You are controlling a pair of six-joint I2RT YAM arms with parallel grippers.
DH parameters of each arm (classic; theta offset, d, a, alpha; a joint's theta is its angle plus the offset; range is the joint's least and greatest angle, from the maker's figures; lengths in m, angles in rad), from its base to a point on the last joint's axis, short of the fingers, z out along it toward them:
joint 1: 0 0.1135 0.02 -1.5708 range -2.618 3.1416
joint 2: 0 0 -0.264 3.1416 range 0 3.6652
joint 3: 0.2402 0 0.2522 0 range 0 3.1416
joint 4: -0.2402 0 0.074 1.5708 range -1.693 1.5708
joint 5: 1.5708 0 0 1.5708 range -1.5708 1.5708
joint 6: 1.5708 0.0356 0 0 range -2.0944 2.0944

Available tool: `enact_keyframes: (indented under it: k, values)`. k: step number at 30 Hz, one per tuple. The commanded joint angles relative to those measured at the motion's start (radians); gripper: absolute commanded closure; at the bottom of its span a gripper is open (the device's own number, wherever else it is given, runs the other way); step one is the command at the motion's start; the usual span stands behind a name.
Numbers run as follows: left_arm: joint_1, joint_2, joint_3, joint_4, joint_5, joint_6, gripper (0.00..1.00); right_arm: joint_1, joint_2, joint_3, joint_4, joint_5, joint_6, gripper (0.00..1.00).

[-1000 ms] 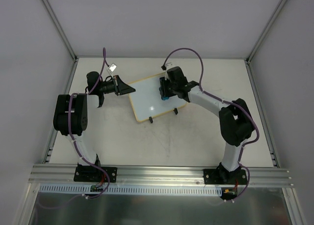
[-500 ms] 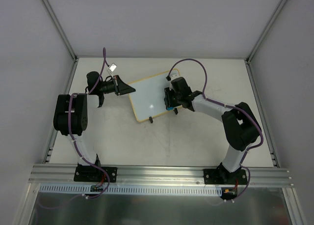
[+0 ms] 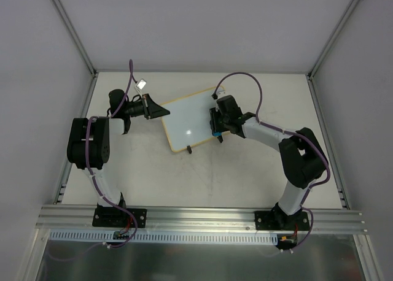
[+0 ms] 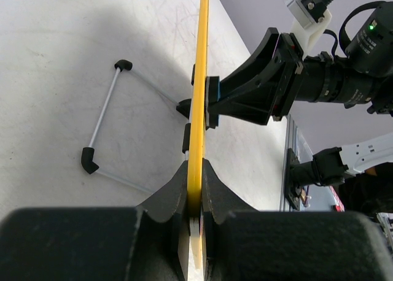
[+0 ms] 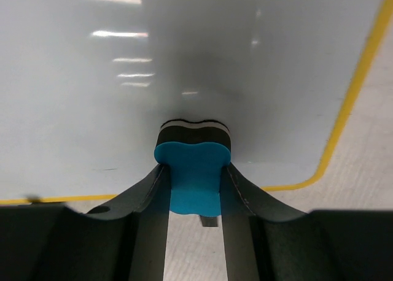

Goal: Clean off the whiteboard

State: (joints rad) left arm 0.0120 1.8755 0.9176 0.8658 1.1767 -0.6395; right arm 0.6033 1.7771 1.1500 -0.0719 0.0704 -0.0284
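**Board pinched on one edge, eraser pressed on its face**

We find the small rectangular whiteboard with a rounded pale-yellow wooden frame (image 3: 187, 124) on the pale grey table (image 3: 215, 177). It sits between our two arms, turned at an angle to the table's edges. Our left gripper (image 4: 195, 170) is clamped on the board's yellow left edge, one finger on each face. Our right gripper (image 5: 194, 164) is squeezed tight around a small blue eraser block with a dark felt pad (image 5: 193, 186). The pad presses on the white surface near the board's right-hand corner.
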Motion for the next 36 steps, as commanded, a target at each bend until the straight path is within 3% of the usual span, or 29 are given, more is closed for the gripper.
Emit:
enact_keyframes:
  k: [1,19,26,36]
  values:
    - [-0.007,-0.016,0.007,0.016,0.017,0.066,1.0,-0.082,-0.008,-0.013,-0.029,0.16,-0.022,1.0]
    - [-0.007,-0.015,0.007,0.018,0.017,0.063,1.0,-0.079,0.001,0.008,0.03,0.103,-0.039,1.0]
    - [-0.007,-0.013,0.009,0.018,0.017,0.063,1.0,0.01,0.007,0.007,0.106,0.078,-0.102,1.0]
    - [-0.007,-0.013,0.01,0.018,0.017,0.063,1.0,0.119,0.005,-0.03,0.191,0.008,-0.071,1.0]
